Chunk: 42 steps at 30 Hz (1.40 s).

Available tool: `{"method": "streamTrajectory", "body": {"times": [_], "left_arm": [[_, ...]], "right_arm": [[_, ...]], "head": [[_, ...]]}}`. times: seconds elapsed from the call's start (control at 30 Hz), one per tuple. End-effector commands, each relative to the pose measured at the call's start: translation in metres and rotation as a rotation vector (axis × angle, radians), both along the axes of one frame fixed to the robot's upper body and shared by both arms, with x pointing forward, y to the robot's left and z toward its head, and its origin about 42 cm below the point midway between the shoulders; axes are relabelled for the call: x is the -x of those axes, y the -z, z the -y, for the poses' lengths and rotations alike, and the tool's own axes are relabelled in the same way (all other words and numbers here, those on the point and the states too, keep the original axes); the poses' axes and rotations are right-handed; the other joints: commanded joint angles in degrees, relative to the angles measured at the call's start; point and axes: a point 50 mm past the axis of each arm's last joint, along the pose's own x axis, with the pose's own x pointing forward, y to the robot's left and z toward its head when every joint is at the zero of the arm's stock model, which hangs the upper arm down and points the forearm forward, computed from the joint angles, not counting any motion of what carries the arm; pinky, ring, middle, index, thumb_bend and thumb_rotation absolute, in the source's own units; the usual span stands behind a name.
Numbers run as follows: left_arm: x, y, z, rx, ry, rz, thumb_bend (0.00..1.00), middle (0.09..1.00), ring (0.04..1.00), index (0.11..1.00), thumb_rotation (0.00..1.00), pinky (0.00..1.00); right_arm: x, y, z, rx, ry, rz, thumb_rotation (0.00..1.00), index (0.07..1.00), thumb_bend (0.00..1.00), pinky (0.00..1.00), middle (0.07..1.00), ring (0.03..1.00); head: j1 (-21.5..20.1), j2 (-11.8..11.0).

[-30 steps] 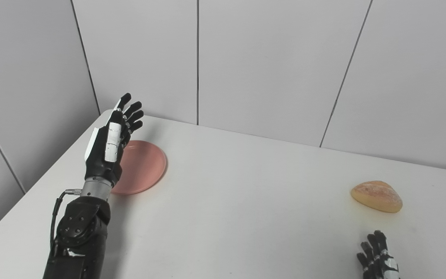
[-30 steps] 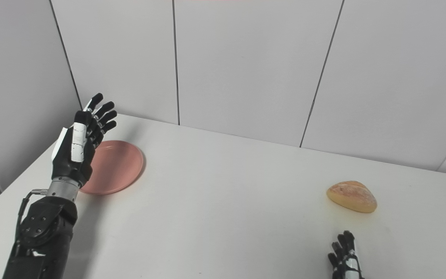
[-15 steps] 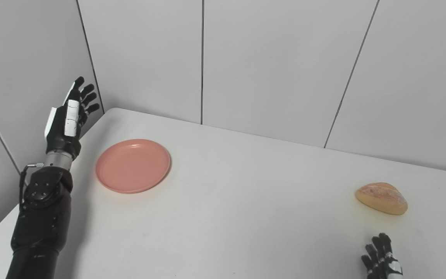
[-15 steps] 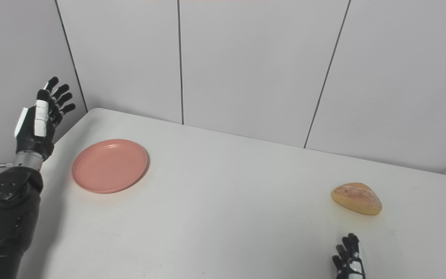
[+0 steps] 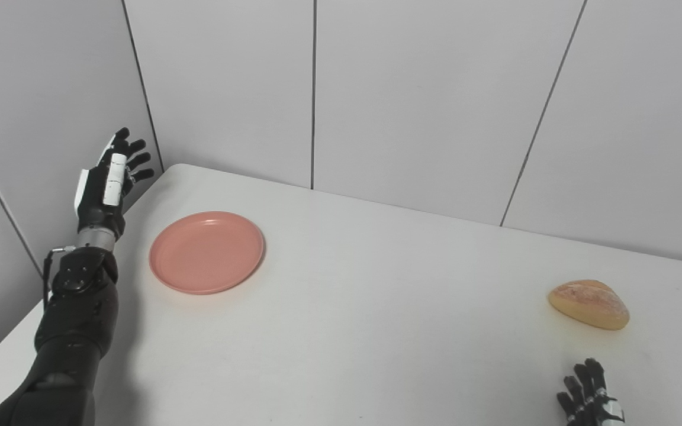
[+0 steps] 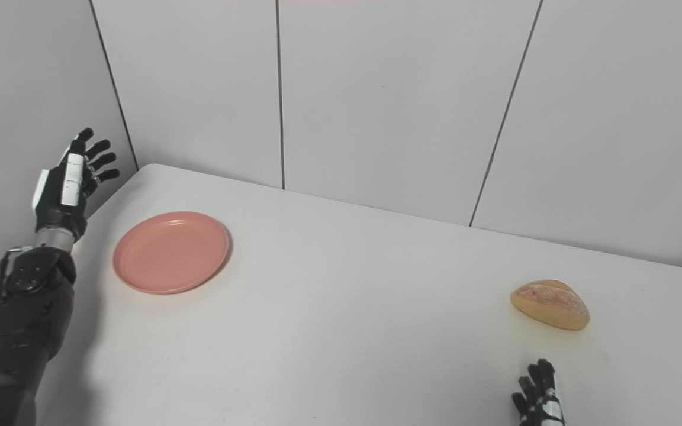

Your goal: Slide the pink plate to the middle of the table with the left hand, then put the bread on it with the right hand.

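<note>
Before you, the bench (image 5: 376, 307) backed by wall panels (image 5: 424, 100), plate (image 5: 206, 252) lying on its far left, bread (image 5: 588, 304) on its right, well apart, your left hand (image 5: 106, 188) raised left of the plate, not touching, your right hand (image 5: 591, 400) at the near edge before the bread.

In front of me a plain white table (image 5: 376, 331) fills the lower part of the frame, its far edge running against grey panelled walls and its rounded far-left corner showing at the upper left. Two things lie directly on it. A round pink plate (image 5: 206, 252) sits flat at the left of the frame, near that corner. A golden bread roll (image 5: 588, 304) rests at the lower right, well apart from the plate, with bare tabletop between them.
</note>
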Motion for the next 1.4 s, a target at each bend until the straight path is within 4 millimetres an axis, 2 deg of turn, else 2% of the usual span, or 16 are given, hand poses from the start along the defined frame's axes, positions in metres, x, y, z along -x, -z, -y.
{"method": "streamTrajectory", "body": {"times": [0.0, 0.07, 0.1, 0.13, 0.37, 0.53, 0.63, 1.0, 1.1, 1.23, 1.37], "left_arm": [[-0.011, -0.036, -0.009, -0.039, -0.001, 0.083, 1.00, 0.858, 0.837, 0.904, 0.88, 0.75], [-0.012, -0.031, -0.009, -0.029, -0.004, 0.070, 1.00, 0.845, 0.829, 0.905, 0.88, 0.73], [-0.012, -0.029, -0.009, -0.026, -0.002, 0.065, 1.00, 0.856, 0.842, 0.916, 0.87, 0.78], [-0.011, -0.026, -0.008, -0.021, -0.002, 0.061, 1.00, 0.855, 0.842, 0.917, 0.87, 0.79], [-0.011, -0.008, -0.007, -0.010, -0.032, -0.007, 1.00, 0.845, 0.813, 0.894, 0.84, 0.70], [-0.011, 0.010, 0.000, -0.004, -0.037, -0.053, 1.00, 0.838, 0.818, 0.905, 0.87, 0.72], [-0.011, 0.017, 0.004, 0.013, -0.050, -0.072, 1.00, 0.812, 0.792, 0.876, 0.86, 0.71], [-0.010, 0.029, 0.005, 0.023, -0.062, -0.122, 1.00, 0.817, 0.782, 0.889, 0.89, 0.73], [-0.010, 0.033, 0.007, 0.044, -0.057, -0.121, 1.00, 0.824, 0.789, 0.878, 0.87, 0.66], [-0.008, 0.041, 0.011, 0.052, -0.016, -0.133, 1.00, 0.851, 0.821, 0.903, 0.88, 0.71], [-0.005, 0.048, 0.013, 0.077, -0.005, -0.140, 1.00, 0.843, 0.807, 0.904, 0.87, 0.70]], "right_arm": [[0.007, 0.002, 0.003, 0.008, -0.005, -0.038, 1.00, 1.000, 0.76, 1.00, 1.000, 1.000], [0.007, 0.002, 0.003, 0.009, -0.004, -0.038, 1.00, 1.000, 0.76, 1.00, 1.000, 1.000], [0.008, 0.001, 0.003, 0.008, -0.004, -0.038, 1.00, 1.000, 0.76, 1.00, 1.000, 0.998], [0.008, 0.001, 0.003, 0.007, -0.002, -0.038, 1.00, 1.000, 0.76, 1.00, 1.000, 0.998], [0.010, -0.003, 0.004, 0.006, -0.005, -0.037, 1.00, 1.000, 0.76, 1.00, 1.000, 0.998], [0.013, -0.006, 0.003, 0.012, -0.002, -0.036, 0.99, 1.000, 0.75, 1.00, 1.000, 0.992], [0.014, -0.007, 0.003, 0.015, 0.002, -0.035, 0.97, 0.994, 0.76, 1.00, 1.000, 0.985], [0.017, -0.009, 0.005, 0.013, -0.001, -0.038, 0.94, 0.989, 0.78, 1.00, 1.000, 0.982], [0.017, -0.010, 0.005, 0.018, -0.004, -0.035, 0.94, 0.989, 0.79, 1.00, 1.000, 0.979], [0.016, -0.010, 0.003, 0.016, -0.006, -0.035, 0.93, 0.987, 0.79, 1.00, 1.000, 0.980], [0.016, -0.010, 0.002, 0.009, -0.005, -0.039, 0.92, 0.989, 0.77, 1.00, 1.000, 0.980]], "head": [[-0.11, 0.29], [-0.17, 0.45], [-0.17, 0.45], [-0.25, 0.72], [-0.78, 1.47], [-1.61, 2.04], [-1.80, 2.30], [-2.20, 2.87], [-2.20, 2.87], [-2.58, 2.98], [-2.96, 3.14]]}}
